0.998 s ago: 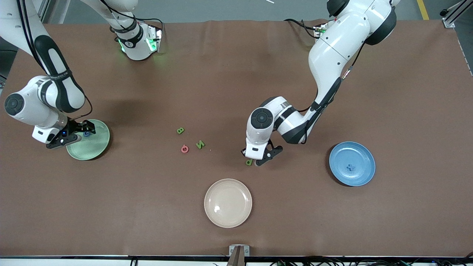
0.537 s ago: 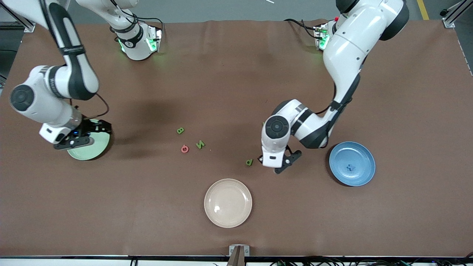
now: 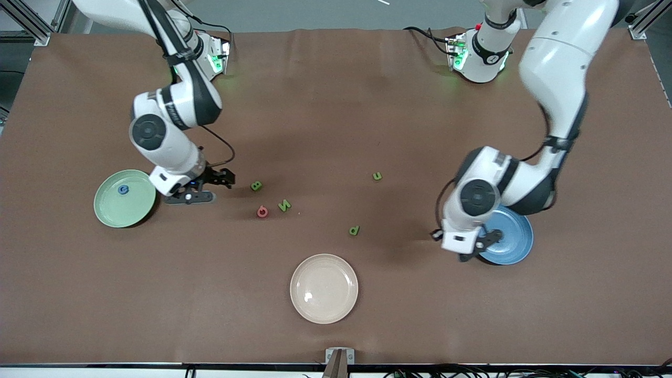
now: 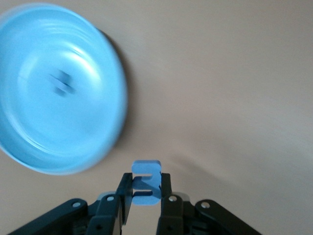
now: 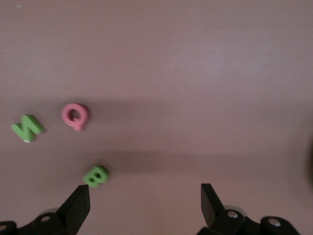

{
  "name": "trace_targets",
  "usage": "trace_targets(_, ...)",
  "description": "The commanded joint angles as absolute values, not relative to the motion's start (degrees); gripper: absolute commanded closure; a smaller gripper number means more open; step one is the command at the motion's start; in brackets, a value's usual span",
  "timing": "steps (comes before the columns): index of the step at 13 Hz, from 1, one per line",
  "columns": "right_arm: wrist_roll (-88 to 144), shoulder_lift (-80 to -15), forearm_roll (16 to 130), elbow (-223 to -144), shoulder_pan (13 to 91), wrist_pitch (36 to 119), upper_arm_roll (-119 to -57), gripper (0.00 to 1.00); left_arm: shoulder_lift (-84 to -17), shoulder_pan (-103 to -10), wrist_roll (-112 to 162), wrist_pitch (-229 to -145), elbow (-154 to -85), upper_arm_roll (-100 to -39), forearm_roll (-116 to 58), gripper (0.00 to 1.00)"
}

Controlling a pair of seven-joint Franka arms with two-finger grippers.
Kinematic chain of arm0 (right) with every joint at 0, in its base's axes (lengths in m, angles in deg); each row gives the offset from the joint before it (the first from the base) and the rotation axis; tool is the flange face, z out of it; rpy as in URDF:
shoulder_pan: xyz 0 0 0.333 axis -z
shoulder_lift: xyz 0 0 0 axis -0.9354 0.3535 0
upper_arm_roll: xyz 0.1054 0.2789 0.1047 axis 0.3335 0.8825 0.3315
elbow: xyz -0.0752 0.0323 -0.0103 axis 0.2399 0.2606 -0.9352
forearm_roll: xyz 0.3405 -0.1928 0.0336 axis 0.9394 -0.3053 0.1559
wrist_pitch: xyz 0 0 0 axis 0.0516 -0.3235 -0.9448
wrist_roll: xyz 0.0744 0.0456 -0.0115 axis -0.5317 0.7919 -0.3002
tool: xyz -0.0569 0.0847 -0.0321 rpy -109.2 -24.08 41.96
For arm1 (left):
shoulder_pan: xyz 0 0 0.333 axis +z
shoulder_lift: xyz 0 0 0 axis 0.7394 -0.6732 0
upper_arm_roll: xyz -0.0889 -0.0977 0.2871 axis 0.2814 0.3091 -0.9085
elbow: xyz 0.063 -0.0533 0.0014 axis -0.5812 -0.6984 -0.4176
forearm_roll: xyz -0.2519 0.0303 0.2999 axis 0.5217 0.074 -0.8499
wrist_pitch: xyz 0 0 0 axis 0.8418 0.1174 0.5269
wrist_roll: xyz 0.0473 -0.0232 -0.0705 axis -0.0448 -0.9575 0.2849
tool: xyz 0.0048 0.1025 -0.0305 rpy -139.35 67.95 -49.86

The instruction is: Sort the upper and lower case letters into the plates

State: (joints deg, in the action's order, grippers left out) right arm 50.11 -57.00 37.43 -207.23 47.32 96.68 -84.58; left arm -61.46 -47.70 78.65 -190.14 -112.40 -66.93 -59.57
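Front view shows us the left end effector [image 3: 472,251] at lower right of the frame, over the rim of the blue plate [image 3: 512,244], clamped on a small blue letter [image 4: 146,182]. Our right end effector [image 3: 202,188], jaws spread wide, hangs at left-center between the mint plate [image 3: 113,210] and the green B [image 3: 256,185]. Green N [image 3: 284,205] and pink Q [image 3: 262,211] lie near center on the surface [image 3: 336,105].

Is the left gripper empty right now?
No: the left gripper is shut on a small blue letter, seen plainly in the left wrist view, just beside the blue plate.
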Motion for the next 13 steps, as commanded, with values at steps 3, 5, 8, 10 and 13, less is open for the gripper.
trace_targets(3, 53.79, -45.61, 44.7, -195.98, 42.32, 97.27, -85.39, 0.0, -59.68, -38.12, 70.43, -191.45, -118.17, -66.33, -60.63, 0.91)
trace_targets(5, 53.88, -42.97, 44.71, -193.16, 42.23, 97.53, -85.39, 0.0, -60.21, -36.61, 70.33, -192.07, -118.17, -66.41, -60.55, 0.24)
trace_targets(8, 55.71, -40.51, 44.71, -192.97, 40.56, 101.65, -85.48, 0.01, -59.95, -37.04, 71.81, -191.72, -117.82, -66.24, -60.37, 0.0)
trace_targets(10, 56.16, -39.01, 44.71, -193.41, 39.94, 103.42, -85.48, 0.04, -59.86, -38.36, 75.66, -191.63, -117.38, -64.32, -59.76, 0.0)
trace_targets(13, 56.07, -38.04, 44.53, -193.68, 39.94, 103.6, -85.48, 0.15, -62.14, -42.91, 86.2, -191.98, -113.88, -61.41, -59.67, 0.0)
